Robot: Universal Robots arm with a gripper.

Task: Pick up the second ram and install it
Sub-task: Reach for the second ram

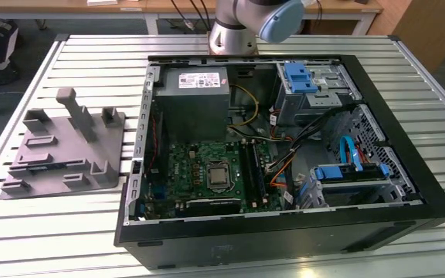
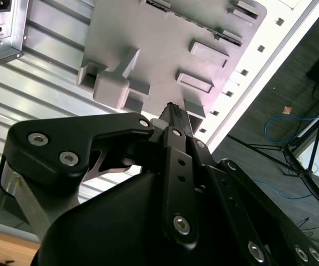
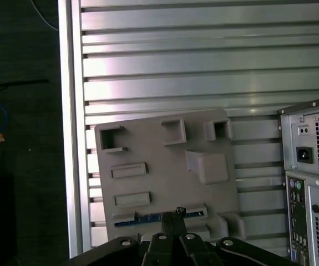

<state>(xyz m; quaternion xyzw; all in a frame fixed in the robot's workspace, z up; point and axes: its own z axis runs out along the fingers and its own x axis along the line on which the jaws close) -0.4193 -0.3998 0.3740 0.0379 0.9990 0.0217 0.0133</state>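
Your gripper [image 3: 175,213] hangs above the grey block [image 3: 148,144] in the first wrist view, its fingers pressed together and holding nothing. You can see the second ram [image 3: 140,219] seated in a long slot of that block, a dark stick with a blue edge, partly hidden behind the fingertips. In the exterior view the block rests on the slatted table [image 1: 91,46], at the exterior view's left of the open computer case [image 1: 284,237].

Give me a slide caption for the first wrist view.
Shut claw aimed at the second ram lying in the grey moulded block.
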